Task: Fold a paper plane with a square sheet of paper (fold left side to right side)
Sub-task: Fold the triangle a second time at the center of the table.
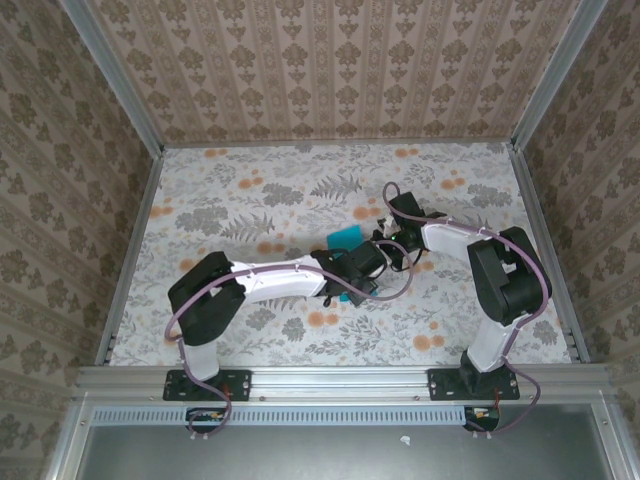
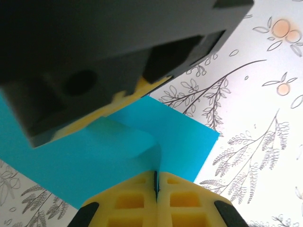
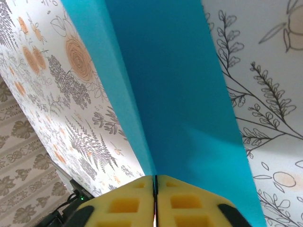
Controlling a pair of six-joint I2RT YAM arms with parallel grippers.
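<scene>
The square sheet of paper [image 1: 348, 238] is bright cyan and lies mid-table on the floral cloth, mostly covered by the two wrists. My left gripper [image 1: 352, 272] comes in from the left. Its yellow pads [image 2: 132, 198] are shut on a raised ridge of the sheet [image 2: 184, 137], and the left gripper [image 2: 156, 174] shows no gap. My right gripper [image 1: 385, 240] reaches in from the right. In its wrist view the right gripper [image 3: 155, 177] is shut on an edge of the sheet [image 3: 180, 94], which rises steeply from the pads. The right gripper's dark body [image 2: 94, 56] hangs just above the sheet. The paper plane is not yet finished.
A floral tablecloth [image 1: 250, 200] covers the table, which is walled by patterned panels and aluminium rails [image 1: 130, 250]. Purple cables [image 1: 400, 285] loop beside both wrists. Free cloth lies to the back and the left.
</scene>
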